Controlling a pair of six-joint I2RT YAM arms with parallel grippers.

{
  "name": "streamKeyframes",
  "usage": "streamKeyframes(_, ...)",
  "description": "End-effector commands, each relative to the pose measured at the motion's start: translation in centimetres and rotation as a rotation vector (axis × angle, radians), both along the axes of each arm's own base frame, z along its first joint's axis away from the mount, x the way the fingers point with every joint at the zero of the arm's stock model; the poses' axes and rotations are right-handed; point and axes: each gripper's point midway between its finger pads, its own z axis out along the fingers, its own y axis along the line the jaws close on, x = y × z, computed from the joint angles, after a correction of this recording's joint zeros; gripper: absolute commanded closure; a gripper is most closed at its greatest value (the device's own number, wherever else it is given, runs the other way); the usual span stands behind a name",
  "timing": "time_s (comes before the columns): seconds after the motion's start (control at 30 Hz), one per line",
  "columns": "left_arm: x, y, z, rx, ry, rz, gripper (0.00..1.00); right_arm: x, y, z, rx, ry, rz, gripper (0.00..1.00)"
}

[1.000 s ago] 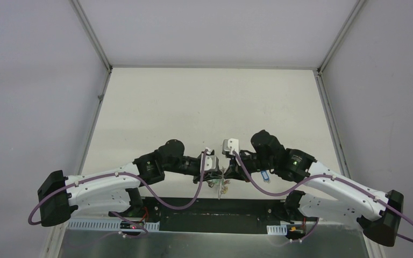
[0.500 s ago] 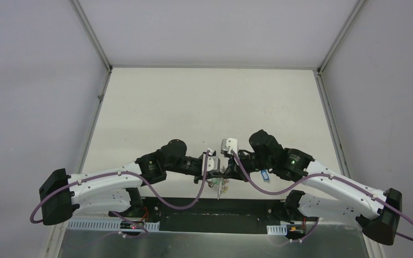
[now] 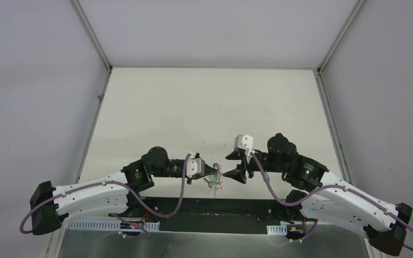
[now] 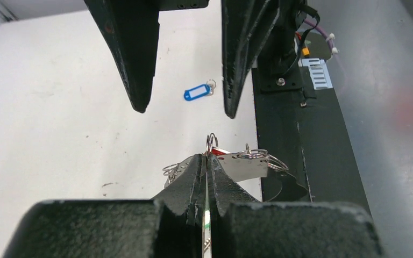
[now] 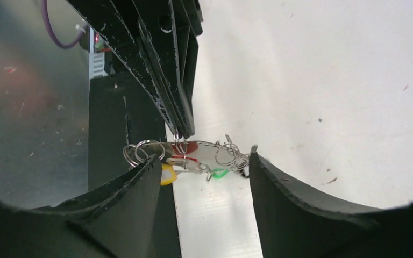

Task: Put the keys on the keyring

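The keyring (image 5: pixel 215 146) is a thin metal hoop seen edge-on, with silver split rings (image 5: pixel 139 151) along its rim. Red (image 5: pixel 191 148), yellow (image 5: pixel 168 175) and green (image 5: pixel 220 173) key tags hang from it. My left gripper (image 4: pixel 207 157) is shut on the hoop's rim and holds it above the table's near edge (image 3: pixel 215 180). My right gripper (image 5: pixel 204 156) stands open, its fingertips just to the right of the keyring without touching it. A blue-tagged key (image 4: pixel 196 93) lies on the table beyond, under the right gripper (image 4: pixel 184 112).
A black base plate (image 3: pixel 215 207) runs along the near edge beneath the keyring, with a metal shelf (image 3: pixel 215 244) in front of it. White walls with metal frame bars (image 3: pixel 88 37) enclose the pale table (image 3: pixel 209 107).
My right gripper has opened and risen a little. My left gripper has closed fully and shifted slightly left with the keyring.
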Motion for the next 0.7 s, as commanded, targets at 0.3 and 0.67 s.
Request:
streamKeyframes(0.3,-0.5,1.4,6.9,-0.342,-0.101,0.027,1.00,-1.7,1.9,6.3,0.304,-0.148,0.148,0.55)
streamKeyframes(0.67,-0.7,1.6,8.2,-0.365,-0.100,0.022,1.00,-1.4,1.8,5.4,0.290,-0.142,0.129,0.60)
